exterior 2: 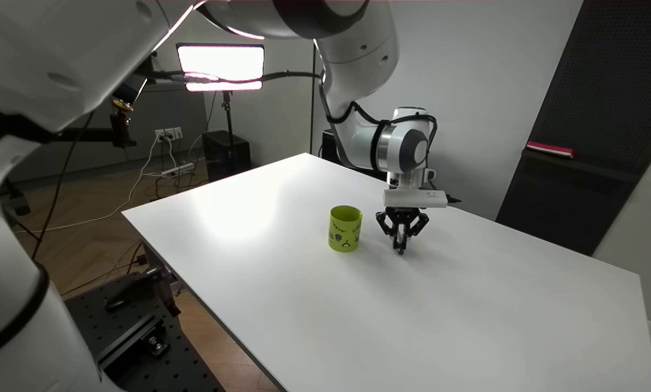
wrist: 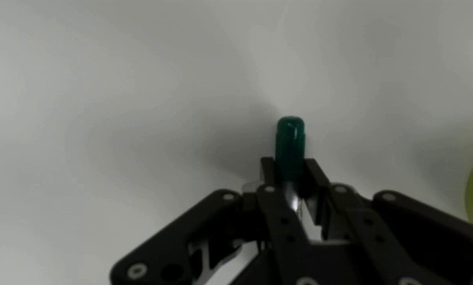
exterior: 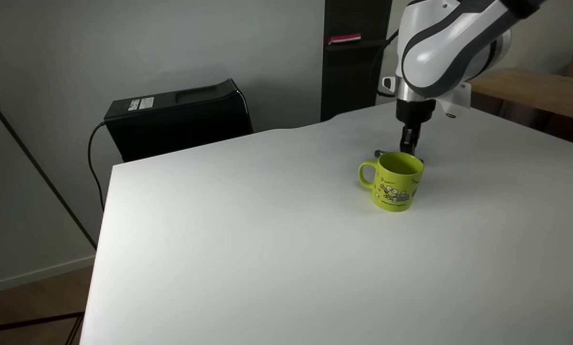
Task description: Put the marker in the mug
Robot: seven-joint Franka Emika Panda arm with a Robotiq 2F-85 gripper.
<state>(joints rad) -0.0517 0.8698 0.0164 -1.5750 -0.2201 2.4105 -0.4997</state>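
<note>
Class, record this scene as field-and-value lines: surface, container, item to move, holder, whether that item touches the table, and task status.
Surface: white table
Container: lime-green mug, upright on the table, one handle, printed with small drawings
Item to move: marker, green at one end, outside the mug
Holder: gripper, shut on the marker, apart from the mug
Touching table: cannot tell
Task status: marker gripped, not yet in the mug

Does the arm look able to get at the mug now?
Likely yes: the mug stands upright near the claw, open-topped, nothing visible between them; the claw, holding the marker, may need to rise first.
</note>
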